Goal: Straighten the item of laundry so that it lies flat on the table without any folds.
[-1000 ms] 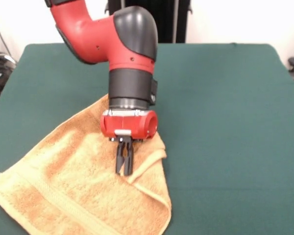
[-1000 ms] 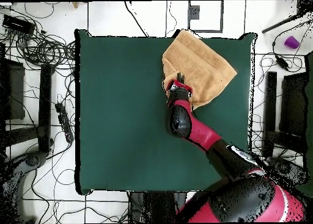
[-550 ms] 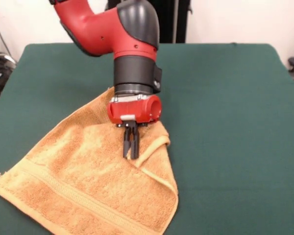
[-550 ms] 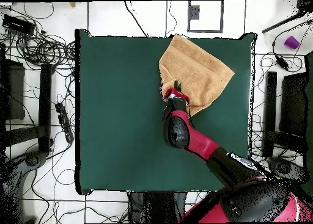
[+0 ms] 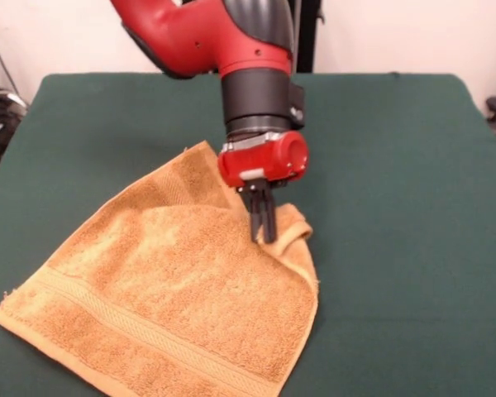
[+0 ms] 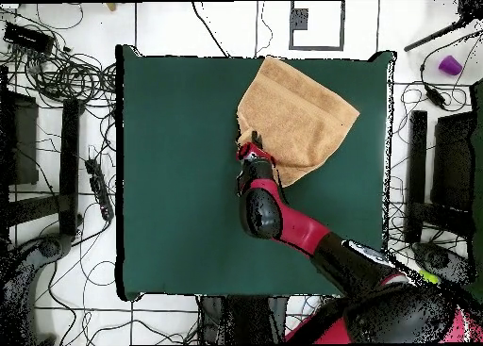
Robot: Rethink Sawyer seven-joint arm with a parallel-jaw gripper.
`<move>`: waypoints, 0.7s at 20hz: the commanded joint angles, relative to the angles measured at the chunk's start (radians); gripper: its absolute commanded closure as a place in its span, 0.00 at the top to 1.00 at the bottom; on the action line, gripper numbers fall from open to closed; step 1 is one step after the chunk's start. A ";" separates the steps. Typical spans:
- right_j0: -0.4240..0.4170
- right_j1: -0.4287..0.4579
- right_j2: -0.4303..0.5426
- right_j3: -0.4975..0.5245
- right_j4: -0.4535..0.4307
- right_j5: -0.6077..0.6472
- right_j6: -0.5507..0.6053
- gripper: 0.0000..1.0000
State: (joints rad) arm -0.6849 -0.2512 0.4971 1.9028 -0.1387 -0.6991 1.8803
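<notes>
The golden-orange towel (image 5: pixel 161 298) lies on the dark green table (image 5: pixel 397 207), spread toward the near left with a woven band stripe along its near end. Its right edge is folded over, and a small raised fold sits at the right corner (image 5: pixel 291 231). My gripper (image 5: pixel 265 238) points down with its black fingers (image 5: pixel 263 217) shut on that raised fold. In the overhead view the towel (image 6: pixel 297 116) lies at the table's top right and the gripper (image 6: pixel 250 146) is at its lower left corner.
Cables and stands surround the table (image 6: pixel 179 173) on the floor in the overhead view. A purple object (image 6: pixel 450 65) sits off the table at the upper right. The towel's near corner reaches close to the table's front edge.
The gripper has moved to the right in the front view, dragging the pinched towel corner with it. The towel has spread wider and shifted away from the front edge.
</notes>
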 commanded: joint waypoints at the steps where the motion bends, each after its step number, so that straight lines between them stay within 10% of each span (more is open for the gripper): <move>1: 0.016 -0.031 0.124 0.078 0.014 0.032 0.302 0.00; 14: 0.009 -0.072 0.150 0.068 0.037 0.092 0.318 0.00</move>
State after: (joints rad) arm -0.6902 -0.3172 0.5560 1.9396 -0.1387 -0.6989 1.9206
